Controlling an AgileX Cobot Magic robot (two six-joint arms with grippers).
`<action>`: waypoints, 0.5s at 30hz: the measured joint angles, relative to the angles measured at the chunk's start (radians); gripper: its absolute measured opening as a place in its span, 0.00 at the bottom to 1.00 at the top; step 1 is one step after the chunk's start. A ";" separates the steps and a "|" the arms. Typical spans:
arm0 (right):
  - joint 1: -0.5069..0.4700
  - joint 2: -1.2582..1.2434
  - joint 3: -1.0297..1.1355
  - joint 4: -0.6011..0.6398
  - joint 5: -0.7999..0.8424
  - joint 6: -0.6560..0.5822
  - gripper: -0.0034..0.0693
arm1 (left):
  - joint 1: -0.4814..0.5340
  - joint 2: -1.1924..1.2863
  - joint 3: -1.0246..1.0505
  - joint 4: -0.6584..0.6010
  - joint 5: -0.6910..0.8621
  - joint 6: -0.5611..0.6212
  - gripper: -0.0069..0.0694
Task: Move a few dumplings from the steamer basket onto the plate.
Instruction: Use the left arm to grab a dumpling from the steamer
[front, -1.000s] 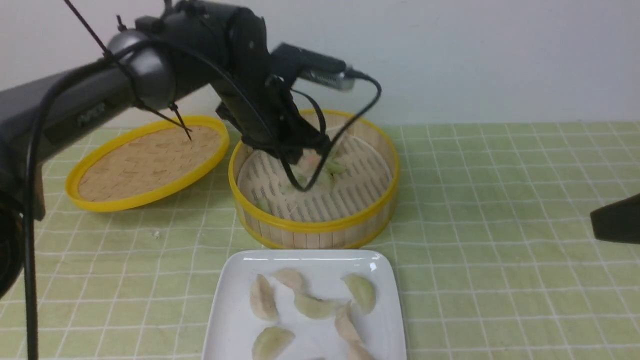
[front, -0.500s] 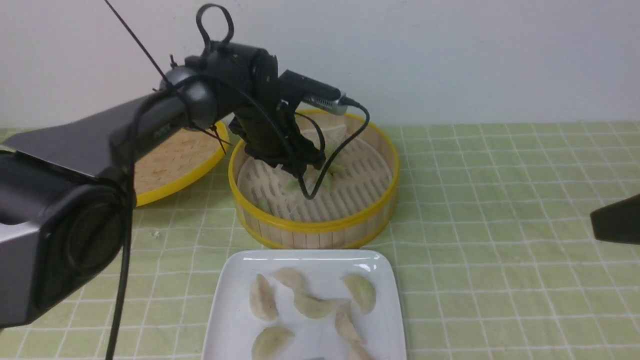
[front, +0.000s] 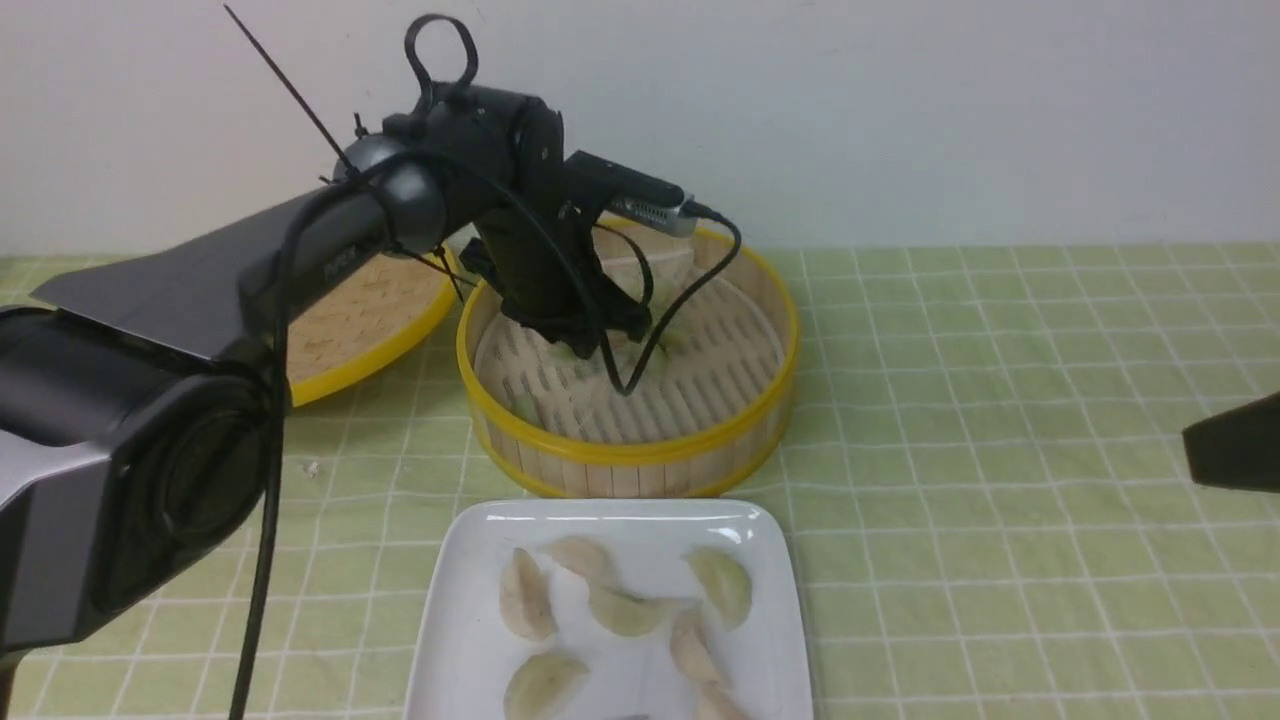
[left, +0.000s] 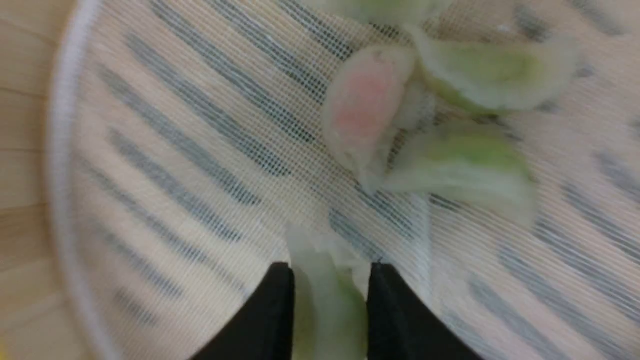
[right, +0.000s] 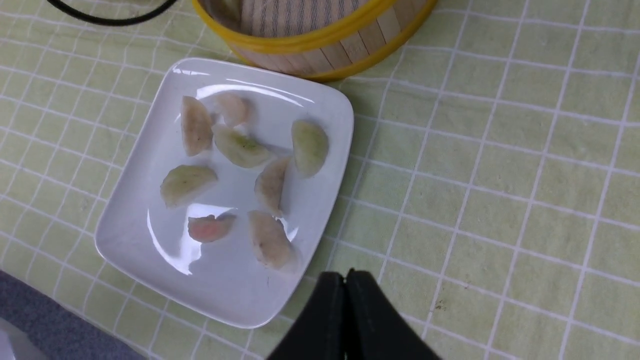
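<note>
The steamer basket (front: 630, 452) stands mid-table with my left gripper (front: 590, 345) lowered inside it. In the left wrist view the left gripper (left: 331, 270) is shut on a pale green dumpling (left: 327, 300) that fills the gap between both black fingers, low over the slotted floor. A pink dumpling (left: 362, 100) and three green ones (left: 495, 70) lie just beyond. The white plate (front: 470, 560) in front of the basket holds several dumplings (front: 625, 612). My right gripper (right: 345, 274) hangs shut and empty above the cloth beside the plate (right: 225, 290).
The shallow woven lid (front: 370, 310) with a yellow rim lies left of the basket, partly behind my left arm. A black cable (front: 640, 370) loops from the left wrist into the basket. A green checked cloth (front: 1000, 400) covers the table.
My left arm has dropped lower into the basket and its jaws have come in on a green dumpling. The right arm and the plate's dumplings have not moved.
</note>
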 joint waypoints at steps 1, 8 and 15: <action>0.000 0.000 0.000 0.000 0.001 0.000 0.03 | 0.000 -0.020 -0.034 0.000 0.056 0.000 0.30; 0.000 0.000 0.000 0.000 0.002 0.000 0.03 | 0.000 -0.169 -0.123 -0.020 0.216 0.000 0.30; 0.000 0.000 0.000 0.000 0.009 0.000 0.03 | -0.006 -0.384 0.172 -0.133 0.218 -0.010 0.30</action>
